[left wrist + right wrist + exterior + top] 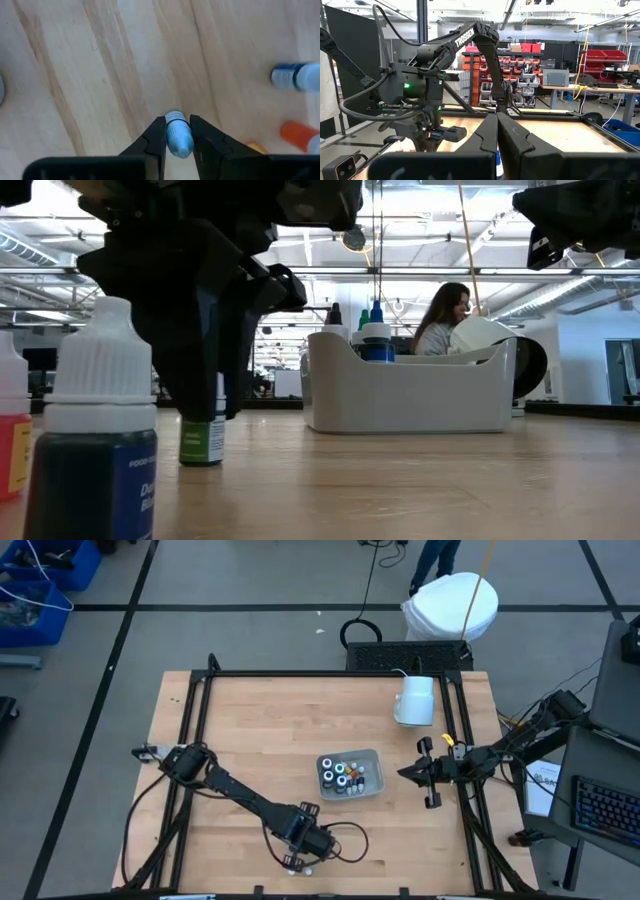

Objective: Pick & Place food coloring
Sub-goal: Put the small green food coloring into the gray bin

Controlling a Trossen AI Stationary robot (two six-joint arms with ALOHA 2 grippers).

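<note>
My left gripper [177, 120] points down near the table's front edge [298, 856], over a small green-labelled food coloring bottle [202, 442] with a white cap, and is shut on it. Close by stand three loose bottles, a blue one [95, 445], a red one [10, 442] and an orange-yellow one; the left wrist view shows the blue one [295, 77] and an orange-red one [300, 137]. More food coloring sits in the grey tray [372, 756] at mid-table. My right gripper [405, 772] hovers shut to the right of the tray, touching nothing. My left gripper pinches the bottle's white cap [176, 137] between its two fingers [157, 137]. The fingers come from above, pointing down. The bottle stands upright under them with its base [202, 463] on the wooden table.
A large white mug [415, 700] stands at the table's far right. Black frame rails [300, 673] run along the table's edges. Bare wood lies between the tray and my left gripper. A person [445, 315] sits in the room behind.
</note>
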